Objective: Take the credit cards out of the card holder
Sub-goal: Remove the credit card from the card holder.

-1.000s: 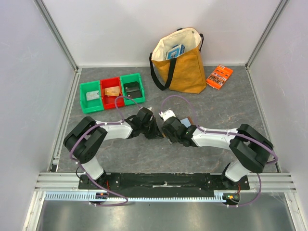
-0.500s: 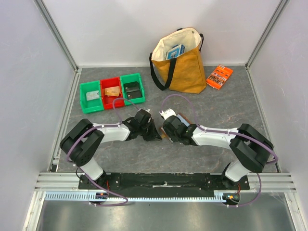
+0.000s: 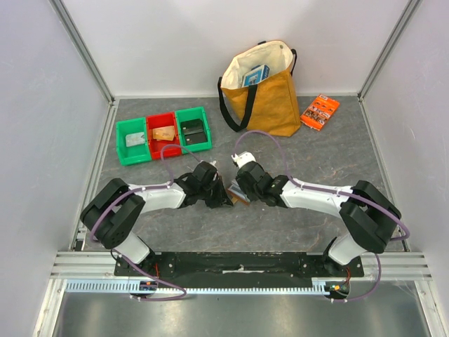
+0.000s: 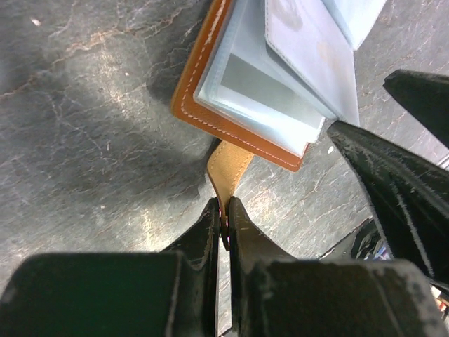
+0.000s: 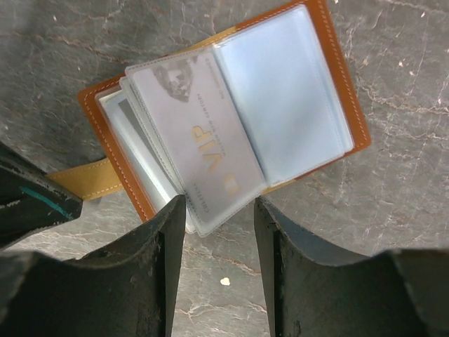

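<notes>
My left gripper point(image 4: 225, 212) pinches the tab point(image 4: 229, 165) of the holder point(image 4: 191, 98), open on the table point(image 5: 400, 63), so I should close my right gripper point(image 5: 217, 205) (jaws apart now) only on the VIP card point(image 5: 193, 133).

lab robot cell: white walls point(image 3: 210, 42), aluminium frame point(image 3: 83, 49)

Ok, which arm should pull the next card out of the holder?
Right, I'd say. The right gripper is open, straddling the corner of the VIP card protruding from the card holder, ready to close. The left gripper is shut on the tab, anchoring it.
</notes>
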{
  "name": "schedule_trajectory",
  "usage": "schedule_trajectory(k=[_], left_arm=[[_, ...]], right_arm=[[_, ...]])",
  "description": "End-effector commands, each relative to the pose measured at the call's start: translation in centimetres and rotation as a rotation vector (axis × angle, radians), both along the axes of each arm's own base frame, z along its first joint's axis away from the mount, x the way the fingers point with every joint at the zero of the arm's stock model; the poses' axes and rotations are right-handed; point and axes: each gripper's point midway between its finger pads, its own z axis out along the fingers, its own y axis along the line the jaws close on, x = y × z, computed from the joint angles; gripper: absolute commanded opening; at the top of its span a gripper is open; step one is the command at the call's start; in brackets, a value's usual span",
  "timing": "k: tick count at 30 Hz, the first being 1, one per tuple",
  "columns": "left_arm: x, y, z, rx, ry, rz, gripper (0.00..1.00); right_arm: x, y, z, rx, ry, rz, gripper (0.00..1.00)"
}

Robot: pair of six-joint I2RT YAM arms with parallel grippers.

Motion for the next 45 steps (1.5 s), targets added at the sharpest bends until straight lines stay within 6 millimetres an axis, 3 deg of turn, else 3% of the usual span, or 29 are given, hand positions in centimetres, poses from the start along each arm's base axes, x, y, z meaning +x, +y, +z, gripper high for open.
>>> schedule_trajectory(k=[1, 8, 16, 21, 27, 33, 38, 42, 45], left_arm=[[-1.2, 0.8, 0.4, 0.015, -0.001, -0.043, 0.02], [-1.7, 1.0, 1.0, 0.001, -0.004, -0.054, 0.02], [-1.9, 0.8, 1.5, -0.012, -0.004, -0.071, 0.02], [-2.6, 1.4, 1.1, 0.006, 0.011, -0.079, 0.02], [-4.0, 4.4, -0.1, 0.107, 0.031, -0.056, 0.02], [-2.2, 9.4, -1.2, 0.209, 0.017, 0.093, 0.04], [0.6, 11.2, 1.0, 0.253, -0.067, 0.171, 0.22], [2.3, 10.5, 5.0, 0.198, -0.160, 0.197, 0.53], [3.2, 10.0, 8.3, 0.158, -0.228, 0.208, 0.61]], right_arm=[[1.6, 0.7, 2.0, 0.021, -0.043, -0.011, 0.51], [3.0, 0.1, 2.7, -0.020, -0.083, -0.036, 0.52], [5.0, -1.3, 3.0, -0.050, -0.099, -0.064, 0.60], [5.1, -1.4, 3.4, -0.035, -0.097, -0.062, 0.60], [4.3, -1.5, 3.3, 0.002, -0.069, -0.045, 0.57], [2.0, 2.1, 3.1, 0.181, 0.026, 0.095, 0.50], [1.2, 3.8, 2.2, 0.271, 0.073, 0.128, 0.46], [1.4, 3.9, 1.8, 0.343, 0.100, 0.121, 0.42], [1.5, 4.2, 1.9, 0.405, 0.117, 0.136, 0.40]])
